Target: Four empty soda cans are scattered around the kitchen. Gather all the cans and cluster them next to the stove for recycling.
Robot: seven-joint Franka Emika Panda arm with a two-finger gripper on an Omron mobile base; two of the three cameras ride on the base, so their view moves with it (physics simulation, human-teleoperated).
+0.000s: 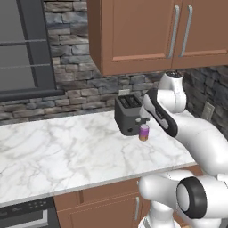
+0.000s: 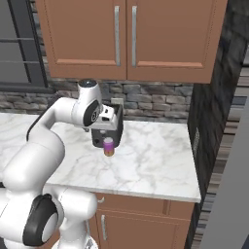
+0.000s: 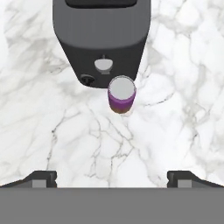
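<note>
Standing upright: one purple can (image 3: 121, 98) beside one toaster (image 3: 101, 39)

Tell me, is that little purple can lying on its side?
No, the purple can stands upright on the marble counter, its round silver top facing up, just in front of the toaster.

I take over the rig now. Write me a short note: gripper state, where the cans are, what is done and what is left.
Gripper: open, holding nothing, above the counter.
Purple can: upright on the counter, right in front of the dark toaster, apart from the fingers.
Done: nothing can be confirmed; the stove and the other cans are out of these views.
Left: lower over the purple can, close on it, carry it next to the stove, then fetch the others.
</note>
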